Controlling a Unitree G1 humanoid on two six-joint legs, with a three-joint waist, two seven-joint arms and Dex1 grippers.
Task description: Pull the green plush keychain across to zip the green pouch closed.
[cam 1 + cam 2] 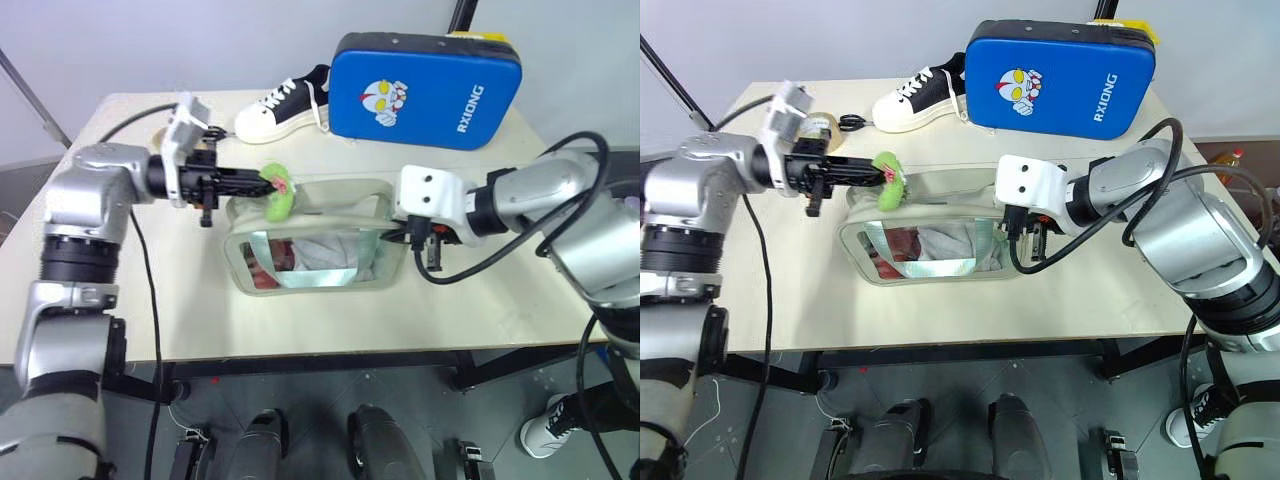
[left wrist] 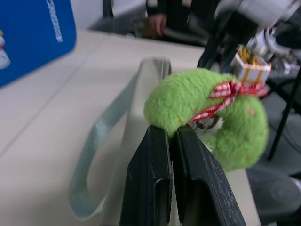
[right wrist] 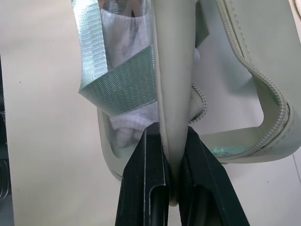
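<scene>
The green pouch (image 1: 310, 255) stands mid-table, pale sage with a clear window and teal strips. At its upper left corner sits the green plush keychain (image 1: 279, 199), a fuzzy curved piece with a red-checked ribbon (image 2: 221, 96). My left gripper (image 1: 262, 185) reaches in from the left, shut on the keychain's end (image 2: 162, 110). My right gripper (image 1: 392, 236) is shut on the pouch's right edge (image 3: 173, 108), pinching the fabric rim between its fingers. The zipper track (image 3: 256, 70) hangs open beside that rim.
A big blue padded case (image 1: 425, 88) lies at the back of the table, with a black-and-white sneaker (image 1: 283, 106) to its left. A roll of tape (image 1: 820, 127) sits behind my left arm. A pale strap (image 2: 96, 150) trails from the pouch.
</scene>
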